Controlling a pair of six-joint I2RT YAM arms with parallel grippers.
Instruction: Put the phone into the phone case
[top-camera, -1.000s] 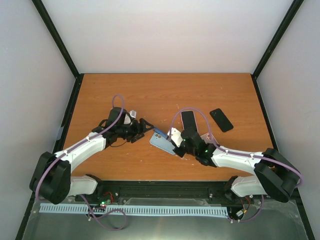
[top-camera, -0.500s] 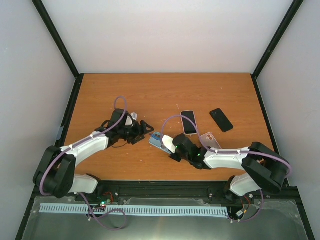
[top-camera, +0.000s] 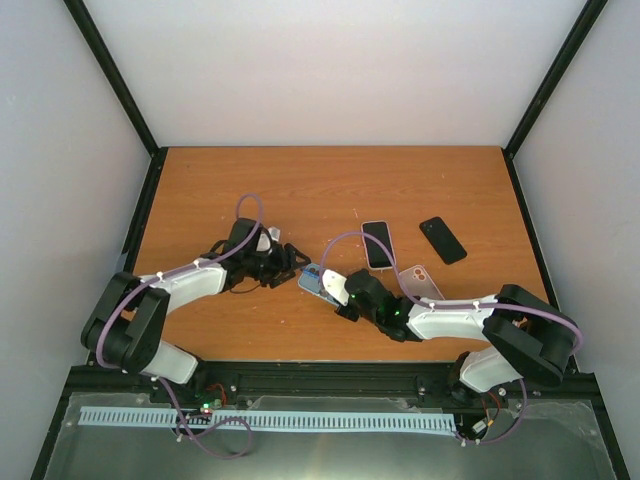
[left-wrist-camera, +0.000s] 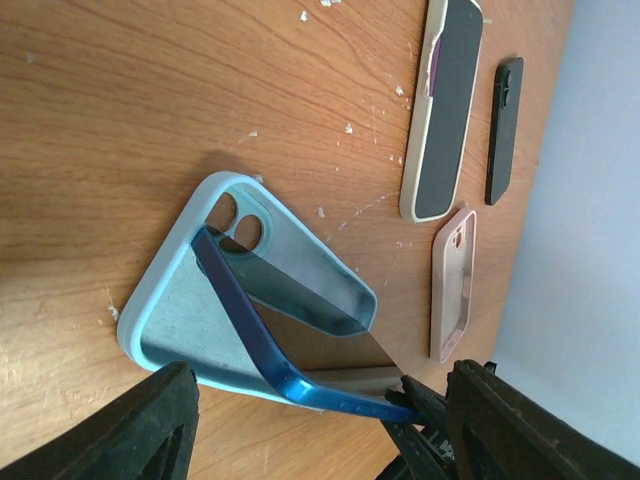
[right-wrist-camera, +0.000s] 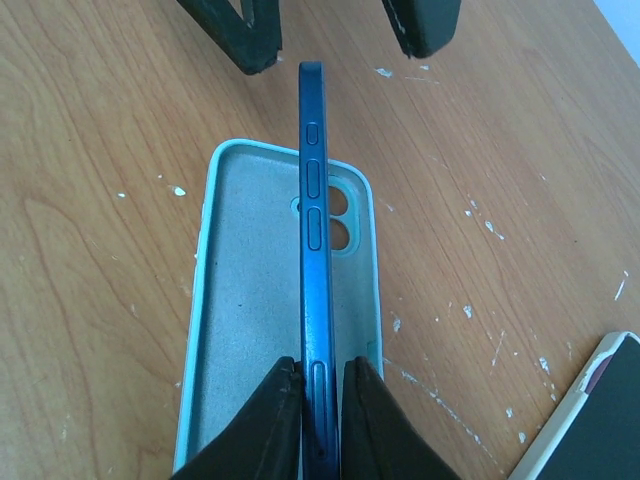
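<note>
Overhead view, just below centre: light blue phone case (top-camera: 312, 277) lies flat on the wooden table (top-camera: 300, 190), open side up. Its camera cut-out end points toward the left gripper (top-camera: 291, 258).

Right gripper (right-wrist-camera: 318, 378) is pinching the blue phone (right-wrist-camera: 316, 250) by its two flat faces, near the end away from the cut-out. In the right wrist view the phone stands on its long edge, side buttons uppermost, running down the frame's centre over the case's hollow. In the left wrist view it leans. Its lower long edge sits inside the case and its upper edge is raised, so it is not seated flat.

Left gripper: claw spread wide and gripping nothing. Its fingers (right-wrist-camera: 243, 30) show at the top of the right wrist frame, just beyond the cut-out end. I cannot tell whether they touch the case.

Right of centre overhead: a dark-screened phone in a beige case (top-camera: 376, 244), a pink case (top-camera: 420, 281) just below and right of it, and a black phone (top-camera: 442, 240) farther right. All lie flat, apart from the task pair.
</note>
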